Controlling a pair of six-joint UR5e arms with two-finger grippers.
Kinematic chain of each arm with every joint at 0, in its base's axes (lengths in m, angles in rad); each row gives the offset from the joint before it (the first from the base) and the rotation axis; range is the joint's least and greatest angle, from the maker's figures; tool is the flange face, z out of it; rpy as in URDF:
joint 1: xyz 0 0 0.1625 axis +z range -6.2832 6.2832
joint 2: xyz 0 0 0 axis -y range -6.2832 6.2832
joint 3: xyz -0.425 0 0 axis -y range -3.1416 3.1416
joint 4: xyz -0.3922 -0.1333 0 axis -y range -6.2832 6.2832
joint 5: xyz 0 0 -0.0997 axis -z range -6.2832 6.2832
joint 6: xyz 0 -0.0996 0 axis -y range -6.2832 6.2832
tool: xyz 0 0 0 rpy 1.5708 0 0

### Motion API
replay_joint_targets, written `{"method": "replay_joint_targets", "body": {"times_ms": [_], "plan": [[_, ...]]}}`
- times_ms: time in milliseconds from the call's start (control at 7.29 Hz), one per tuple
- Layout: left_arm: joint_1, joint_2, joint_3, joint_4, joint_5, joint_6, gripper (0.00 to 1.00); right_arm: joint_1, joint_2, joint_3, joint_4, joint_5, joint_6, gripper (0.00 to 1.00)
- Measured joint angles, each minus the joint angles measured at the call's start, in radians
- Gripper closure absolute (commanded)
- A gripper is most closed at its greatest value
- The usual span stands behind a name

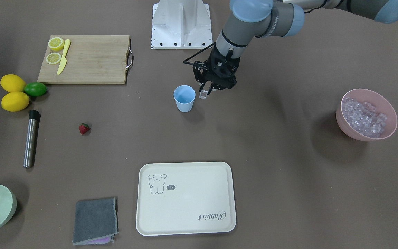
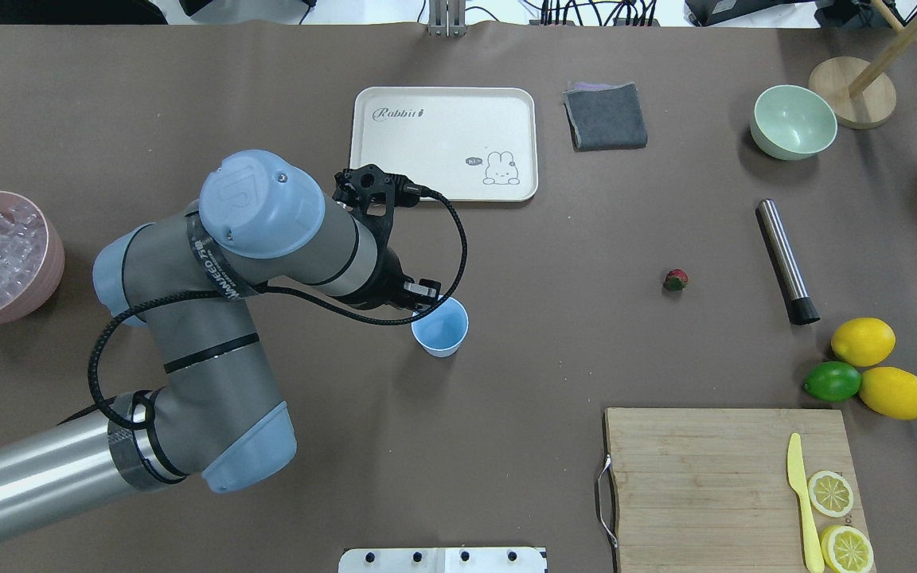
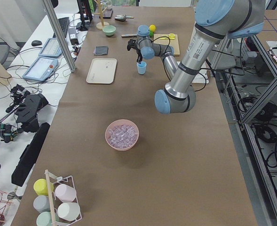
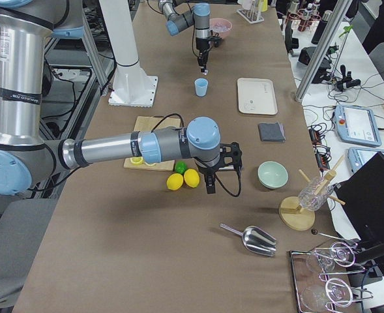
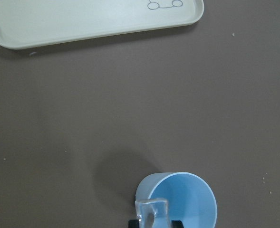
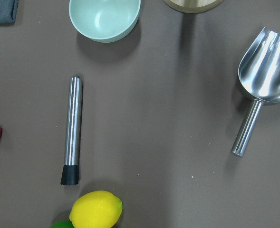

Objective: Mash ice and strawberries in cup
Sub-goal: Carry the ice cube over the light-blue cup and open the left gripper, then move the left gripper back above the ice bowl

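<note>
Clamped in left fingers: ice cube beside cup rim. Judged hard, slick, light; flat faces best. Right fingers: empty.

ice cube beside cup, strawberry apart

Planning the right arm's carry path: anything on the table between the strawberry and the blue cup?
Nothing: in the overhead view the stretch from the strawberry to the cup is bare brown table.
</note>
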Motion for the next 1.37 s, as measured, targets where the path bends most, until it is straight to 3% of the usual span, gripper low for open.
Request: {"method": "replay_joint_targets", "body": {"times_ms": [137, 274, 411, 548, 960, 1371], "plan": [[0.021, -0.004, 0.007, -0.002, 0.022, -0.003, 1.0, 0.0, 0.0, 0.0, 0.0, 0.004, 0.0, 0.0], [0.035, -0.006, 0.012, -0.004, 0.04, -0.004, 0.45, -0.001, 0.0, 0.0, 0.0, 0.005, 0.0, 0.0], [0.043, -0.007, 0.017, -0.007, 0.047, -0.004, 0.27, -0.002, -0.001, -0.001, 0.0, 0.006, 0.0, 0.0], [0.046, -0.012, 0.019, -0.007, 0.05, -0.005, 0.17, -0.002, -0.001, -0.001, 0.0, 0.006, -0.001, 0.0], [0.007, -0.012, 0.005, 0.001, 0.041, 0.006, 0.13, -0.002, -0.003, 0.0, 0.0, 0.006, -0.002, 0.0], [-0.17, 0.118, -0.068, 0.006, -0.086, 0.222, 0.13, -0.002, -0.002, 0.002, 0.001, 0.006, -0.005, 0.0]]}}
